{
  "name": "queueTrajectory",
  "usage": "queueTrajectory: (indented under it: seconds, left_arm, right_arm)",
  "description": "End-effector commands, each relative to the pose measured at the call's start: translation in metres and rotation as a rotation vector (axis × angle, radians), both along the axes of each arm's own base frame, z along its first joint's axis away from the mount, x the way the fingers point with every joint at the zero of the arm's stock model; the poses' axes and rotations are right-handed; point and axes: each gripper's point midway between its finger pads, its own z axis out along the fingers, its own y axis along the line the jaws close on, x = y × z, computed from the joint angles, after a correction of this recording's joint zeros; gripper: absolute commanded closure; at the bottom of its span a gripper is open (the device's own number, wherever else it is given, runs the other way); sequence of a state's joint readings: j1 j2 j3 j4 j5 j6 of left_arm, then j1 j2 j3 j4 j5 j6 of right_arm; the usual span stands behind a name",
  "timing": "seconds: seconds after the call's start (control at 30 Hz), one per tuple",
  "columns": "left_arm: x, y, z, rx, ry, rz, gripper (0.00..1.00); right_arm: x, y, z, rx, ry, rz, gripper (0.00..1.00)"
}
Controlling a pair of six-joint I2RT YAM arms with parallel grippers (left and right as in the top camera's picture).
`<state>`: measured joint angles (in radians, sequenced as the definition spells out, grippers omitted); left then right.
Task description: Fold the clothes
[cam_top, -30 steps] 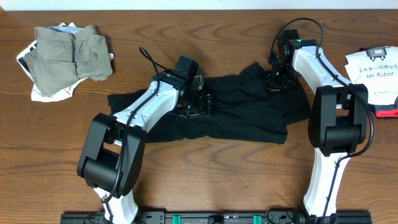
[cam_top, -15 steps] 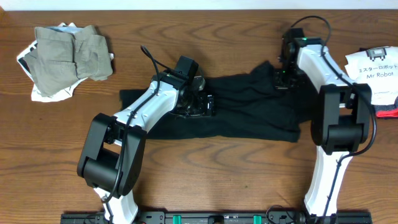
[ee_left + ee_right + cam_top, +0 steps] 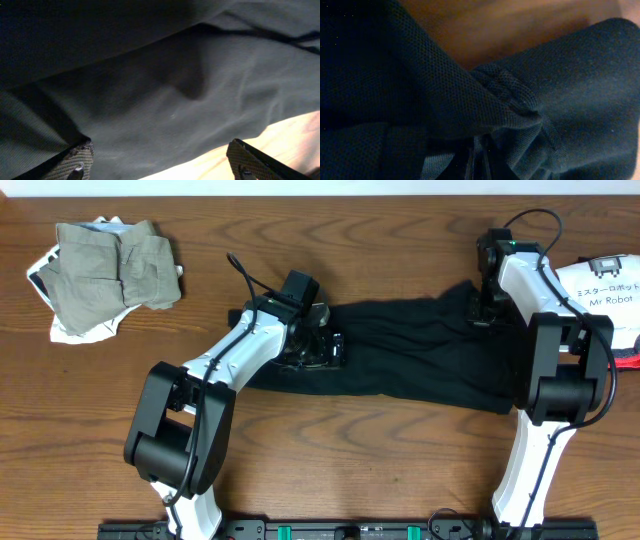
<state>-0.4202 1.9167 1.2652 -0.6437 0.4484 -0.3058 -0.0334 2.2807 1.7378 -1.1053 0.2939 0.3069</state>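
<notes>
Shirt [image 3: 410, 350] black, stretched wide, wrinkled; khaki garment [image 3: 105, 270] crumpled far left.

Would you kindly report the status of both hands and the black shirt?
Left hand open, low over the black fabric shirt. Right hand shut on shirt's bunched right end. Khaki-grey folded garment far left, out of the way.

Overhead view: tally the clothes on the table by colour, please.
black shirt: 1
khaki garment: 1
white printed garment, mostly hidden under the khaki one: 1
Total: 3
</notes>
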Motion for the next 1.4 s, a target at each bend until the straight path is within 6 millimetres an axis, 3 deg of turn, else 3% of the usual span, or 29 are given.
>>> queueTrajectory:
  seconds: [0.0, 0.07, 0.13, 0.23, 0.43, 0.47, 0.53, 0.6, 0.7, 0.9, 1.03, 1.13, 1.37]
  left_arm:
    - [0.000, 0.009, -0.001, 0.041, -0.015, -0.008, 0.12]
    - [-0.001, 0.010, -0.002, 0.043, -0.012, -0.007, 0.12]
    - [-0.001, 0.010, -0.002, 0.044, -0.011, -0.007, 0.02]
    - [-0.001, 0.010, -0.002, 0.045, -0.010, -0.006, 0.02]
    - [0.009, 0.022, 0.002, 0.034, 0.011, 0.106, 0.02]
    - [0.011, 0.025, 0.004, 0.032, 0.010, 0.122, 0.02]
    - [0.015, 0.031, 0.008, 0.028, 0.004, 0.142, 0.02]
    - [0.016, 0.037, 0.012, 0.028, 0.003, 0.157, 0.02]
    - [0.013, 0.043, 0.015, 0.034, 0.018, 0.168, 0.02]
    - [0.008, 0.045, 0.016, 0.042, 0.035, 0.170, 0.02]
    - [0.008, 0.045, 0.015, 0.043, 0.037, 0.170, 0.02]
    - [0.008, 0.045, 0.015, 0.043, 0.037, 0.170, 0.02]
    - [0.001, 0.048, 0.014, 0.056, 0.067, 0.169, 0.02]
  right_arm:
    - [0.004, -0.016, 0.010, -0.060, -0.019, -0.083, 0.93]
    - [0.006, -0.015, 0.024, -0.059, -0.032, -0.102, 0.93]
    - [0.008, -0.014, 0.040, -0.051, -0.048, -0.116, 0.91]
    - [0.008, -0.013, 0.067, -0.049, -0.080, -0.142, 0.88]
    - [0.000, 0.014, 0.121, 0.117, -0.133, -0.133, 0.63]
    - [-0.002, 0.022, 0.126, 0.161, -0.134, -0.111, 0.63]
    - [-0.009, 0.040, 0.139, 0.269, -0.130, -0.033, 0.65]
    - [-0.021, 0.046, 0.149, 0.302, -0.110, -0.023, 0.69]
    - [-0.042, 0.046, 0.163, 0.290, -0.075, -0.067, 0.81]
    - [-0.078, 0.031, 0.182, 0.186, -0.013, -0.156, 0.81]
    - [-0.096, 0.022, 0.184, 0.129, 0.003, -0.178, 0.77]
    - [-0.113, 0.019, 0.173, 0.102, 0.023, -0.234, 0.75]
    - [-0.125, 0.021, 0.112, 0.103, 0.008, -0.329, 0.60]
